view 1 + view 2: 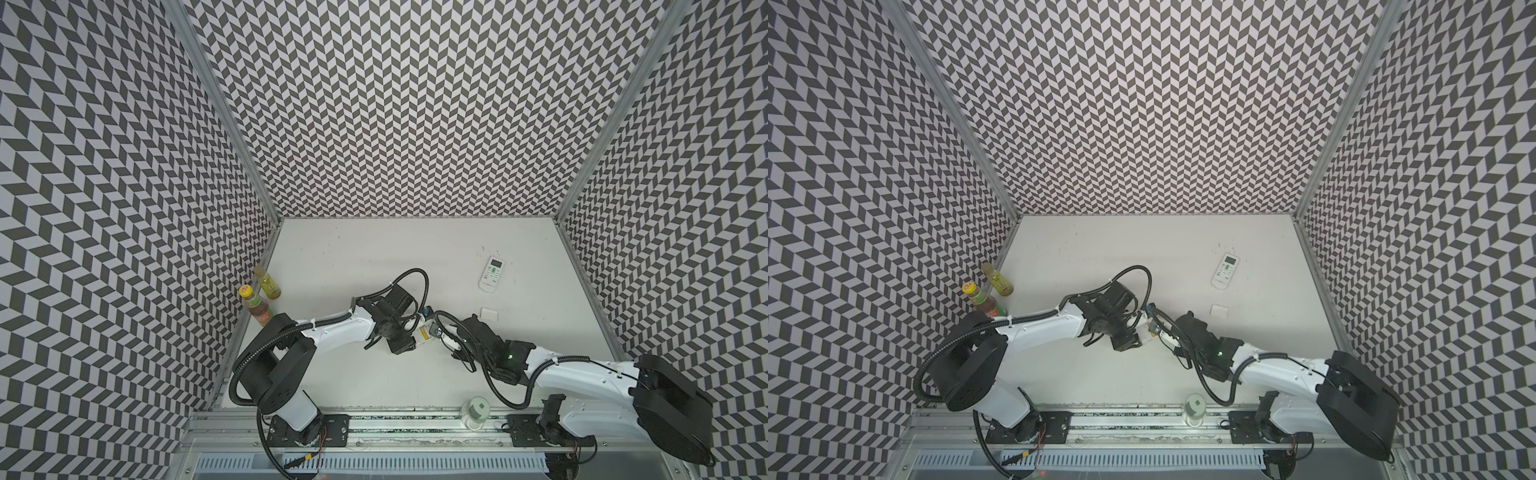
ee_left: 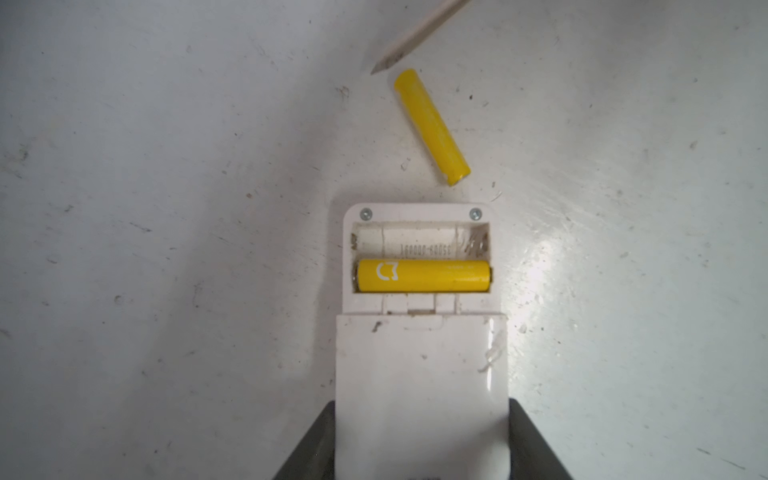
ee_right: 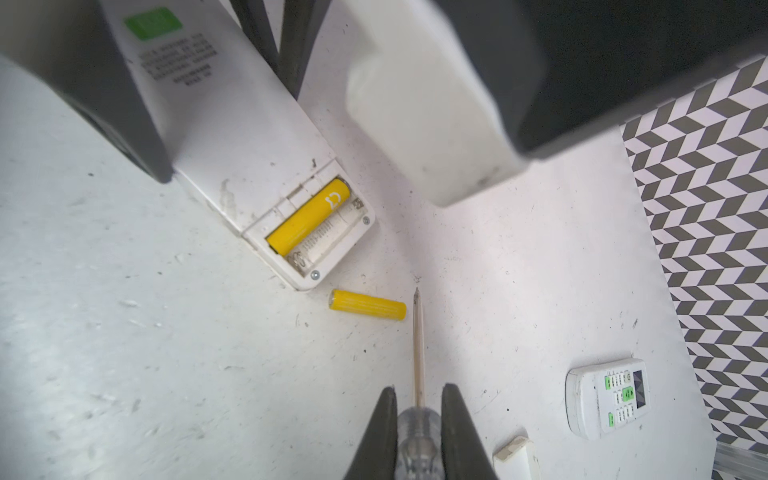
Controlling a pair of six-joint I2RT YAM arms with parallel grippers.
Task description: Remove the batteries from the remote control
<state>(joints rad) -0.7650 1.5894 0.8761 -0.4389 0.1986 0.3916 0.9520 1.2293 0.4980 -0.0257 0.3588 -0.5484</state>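
Nearest the right wrist camera, right gripper [image 3: 417, 392] clamped on clear screwdriver [image 3: 419, 353] handle, loose yellow battery [image 3: 368, 310] on table [image 3: 124, 332] just beside its tip, beyond it open white remote [image 3: 249, 166] with second yellow battery [image 3: 307, 222] seated, left gripper [image 2: 422, 405] pinching remote body.

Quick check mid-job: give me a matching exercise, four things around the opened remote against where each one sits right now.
Things
1. battery with white logo
2. plain yellow battery
3. screwdriver
4. opened remote

Places
A. clamped in the left gripper
B. lying loose on the table
C. seated in the compartment
D. clamped in the right gripper

Pairs: 1-C, 2-B, 3-D, 4-A
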